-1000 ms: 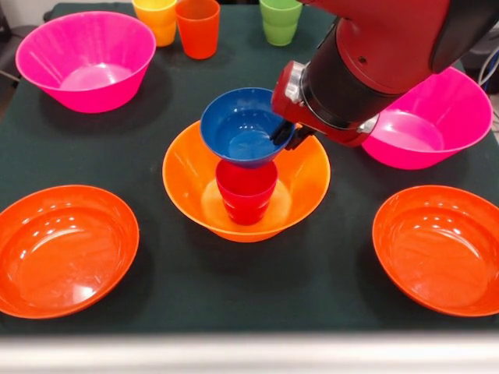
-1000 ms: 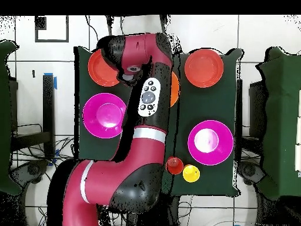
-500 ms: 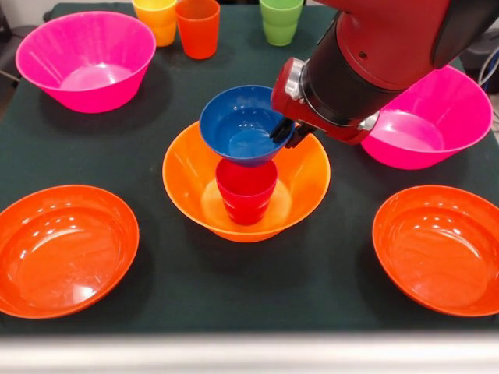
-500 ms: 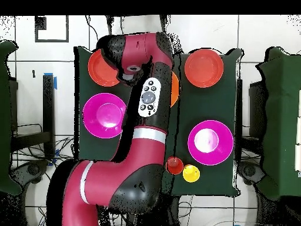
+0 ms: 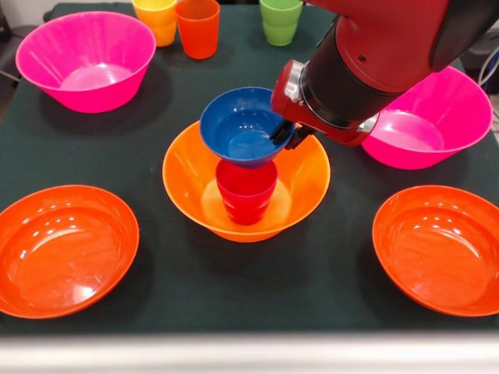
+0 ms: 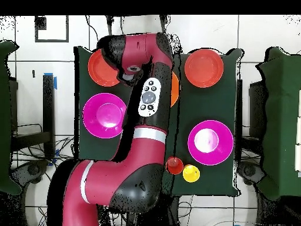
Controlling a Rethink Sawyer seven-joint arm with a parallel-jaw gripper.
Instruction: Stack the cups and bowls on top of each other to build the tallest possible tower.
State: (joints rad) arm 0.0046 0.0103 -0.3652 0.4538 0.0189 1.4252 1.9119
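Gripper [image 5: 284,134] pinches right rim of small glossy blue plastic bowl [image 5: 243,128], held above upright red plastic cup [image 5: 246,191] inside large orange plastic bowl [image 5: 246,181], desk centre; off-centre release likely tips bowl off narrow cup.

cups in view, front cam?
4. Yellow cup, orange cup and green cup stand along the top edge; red cup stands in the orange bowl under the blue bowl.
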